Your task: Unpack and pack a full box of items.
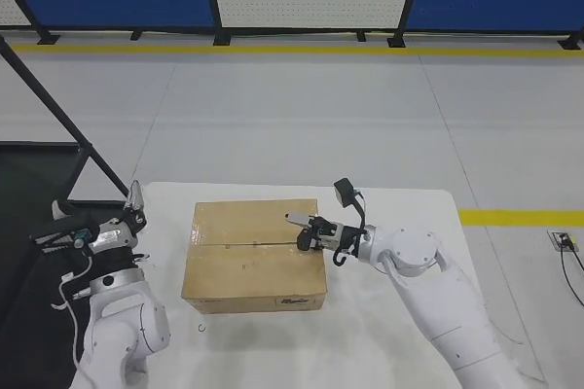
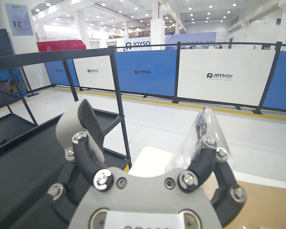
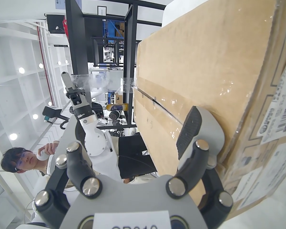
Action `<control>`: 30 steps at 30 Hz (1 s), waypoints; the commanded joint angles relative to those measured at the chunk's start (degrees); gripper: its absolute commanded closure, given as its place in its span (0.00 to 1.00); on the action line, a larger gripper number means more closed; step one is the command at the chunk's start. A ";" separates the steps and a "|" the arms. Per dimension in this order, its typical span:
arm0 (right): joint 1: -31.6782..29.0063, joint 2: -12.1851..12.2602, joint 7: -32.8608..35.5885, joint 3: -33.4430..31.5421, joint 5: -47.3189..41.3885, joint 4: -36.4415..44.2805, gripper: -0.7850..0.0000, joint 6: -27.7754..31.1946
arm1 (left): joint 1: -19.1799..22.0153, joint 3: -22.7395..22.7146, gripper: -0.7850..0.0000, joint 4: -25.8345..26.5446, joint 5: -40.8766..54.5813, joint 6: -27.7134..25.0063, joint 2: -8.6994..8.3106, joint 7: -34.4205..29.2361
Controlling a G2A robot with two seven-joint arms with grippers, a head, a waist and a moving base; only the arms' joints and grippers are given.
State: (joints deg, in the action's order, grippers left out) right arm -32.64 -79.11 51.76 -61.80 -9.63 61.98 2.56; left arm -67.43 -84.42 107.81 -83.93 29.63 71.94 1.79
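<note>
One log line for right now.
box: flaps closed | right gripper: open, at box top edge | left gripper: open, beside box, clear tape stuck on

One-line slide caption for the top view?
Closed cardboard box on white table; right tool open at its top seam, left tool open off to the side.

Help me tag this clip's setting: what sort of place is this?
Probably a factory-style test hall: blue-and-white fence panels, a yellow floor line and black metal racks.
</note>
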 commanded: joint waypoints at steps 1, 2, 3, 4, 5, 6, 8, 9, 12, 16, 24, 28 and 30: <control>0.07 -0.02 0.08 0.11 -0.16 -0.14 0.00 0.08 | 0.17 1.03 0.00 0.17 -0.86 -0.26 0.17 -0.37; 0.12 -0.04 0.10 0.24 -0.17 -0.14 0.00 0.09 | 0.28 1.59 0.00 0.27 -1.36 -0.49 0.25 -0.56; 0.17 -0.06 0.07 0.33 -0.19 -0.15 0.00 0.08 | 0.38 1.96 0.00 0.30 -1.80 -0.47 0.34 -0.77; 0.21 -0.07 0.09 0.42 -0.17 -0.11 0.00 0.15 | 0.46 2.31 0.00 0.37 -2.13 -0.46 0.43 -0.94; 0.24 -0.07 0.06 0.46 -0.20 -0.16 0.00 0.20 | 0.52 2.73 0.00 0.48 -2.49 -0.62 0.51 -1.06; 0.26 -0.07 0.04 0.50 -0.23 -0.20 0.00 0.23 | 0.52 3.19 0.00 0.61 -2.87 -0.71 0.60 -1.17; 0.36 -0.06 0.12 0.55 -0.19 -0.36 0.00 0.31 | 0.57 3.94 0.00 0.72 -3.73 -0.97 0.77 -1.34; 0.39 -0.05 0.22 0.56 -0.23 -0.50 0.00 0.39 | 0.61 4.33 0.00 0.79 -4.11 -1.15 0.85 -1.51; 0.41 -0.11 0.02 0.75 -0.48 -0.67 0.00 0.55 | 0.51 5.47 0.00 1.15 -5.28 -1.45 1.10 -1.76; 0.46 -0.08 -0.47 0.61 -0.65 -0.77 0.00 0.80 | 0.26 6.74 0.00 1.55 -6.68 -1.87 1.42 -1.91; -0.47 0.61 -0.28 -0.89 0.07 1.28 0.00 0.12 | 0.23 8.83 0.00 1.92 -9.40 -3.01 2.03 -2.26; -0.93 0.97 -0.30 -1.71 0.33 2.20 0.00 -1.36 | 0.83 9.82 0.00 1.75 -10.52 -3.56 2.37 -2.84; -1.00 1.10 -0.21 -1.81 0.66 2.60 0.00 -2.67 | 1.21 10.25 0.00 1.51 -11.03 -3.72 2.54 -3.11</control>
State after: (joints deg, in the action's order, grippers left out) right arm -33.63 -78.05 51.50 -63.61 -9.11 64.40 0.46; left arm -66.39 -74.36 109.44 -94.73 25.97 74.40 -1.21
